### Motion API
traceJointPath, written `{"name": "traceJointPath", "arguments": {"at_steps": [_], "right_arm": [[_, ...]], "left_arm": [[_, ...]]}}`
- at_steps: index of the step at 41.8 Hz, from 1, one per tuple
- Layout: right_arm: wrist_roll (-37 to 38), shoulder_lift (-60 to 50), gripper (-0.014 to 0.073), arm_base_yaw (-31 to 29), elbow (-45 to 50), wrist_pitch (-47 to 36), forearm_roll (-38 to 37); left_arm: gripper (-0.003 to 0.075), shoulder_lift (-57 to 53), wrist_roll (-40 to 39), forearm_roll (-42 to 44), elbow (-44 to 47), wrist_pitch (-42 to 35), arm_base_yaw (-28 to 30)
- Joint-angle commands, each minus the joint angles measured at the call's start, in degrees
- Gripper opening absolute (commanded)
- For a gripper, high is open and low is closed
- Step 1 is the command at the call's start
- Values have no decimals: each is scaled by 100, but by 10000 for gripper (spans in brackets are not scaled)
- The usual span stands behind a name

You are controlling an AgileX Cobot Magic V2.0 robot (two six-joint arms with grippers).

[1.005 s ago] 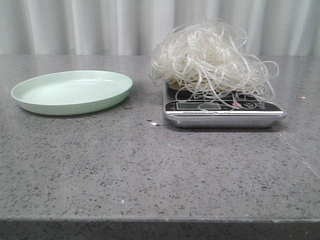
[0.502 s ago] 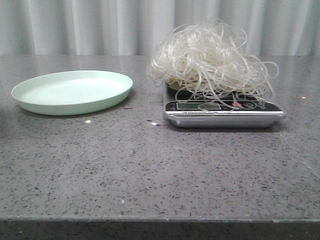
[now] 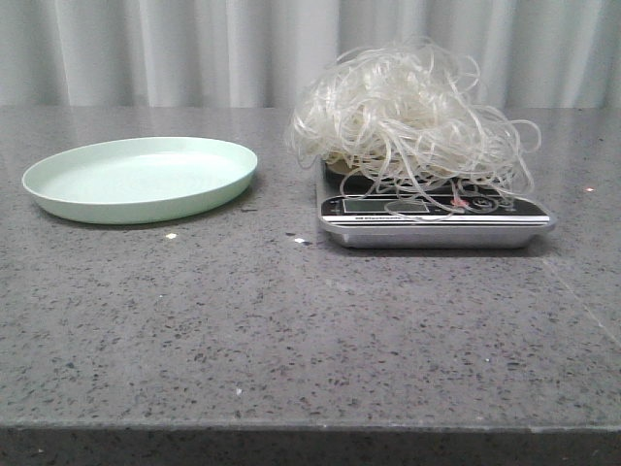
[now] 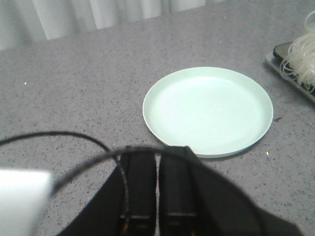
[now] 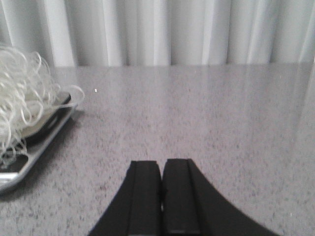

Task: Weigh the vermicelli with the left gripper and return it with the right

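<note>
Vermicelli (image 3: 408, 112): one tangle; heaped on the scale (image 3: 435, 221), loops spilling over its display and near edge; touching nothing else.
Handling, judged: very light, soft, springy; strands slippery and likely to snag or trail; brittle if dry, so prone to snapping under a hard pinch.
Hold, judged: best taken deep in the dense middle of the heap, from above, not by the stray outer loops, which would pull free alone.
Scale: one; flat, dark top, silver rim; reading not legible.
Plate (image 3: 141, 179): one; pale green, round, bare; left of the scale, apart from it.
Left gripper (image 4: 158, 189): one; fingers pressed together, holding nothing; near the plate's rim, away from the scale.
Right gripper (image 5: 161, 196): one; fingers pressed together, holding nothing; right of the scale, apart from it.
Table (image 3: 310, 330): one; grey speckled stone.
Crumbs: two pale specks on the table in front of the scale and plate.
</note>
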Motion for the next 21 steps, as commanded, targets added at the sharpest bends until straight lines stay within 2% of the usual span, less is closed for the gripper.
{"name": "traceJointPath", "arguments": {"at_steps": [1, 11, 21], "right_arm": [[-2, -98, 151, -37, -209, -614, -67], [-2, 322, 151, -31, -1656, -456, -67], [-2, 2077, 151, 218, -3841, -81, -67]], "left_arm": [[136, -83, -74, 18, -48, -699, 16], [136, -83, -74, 18, -38, -686, 16], [136, -83, -74, 18, -38, -725, 16]]}}
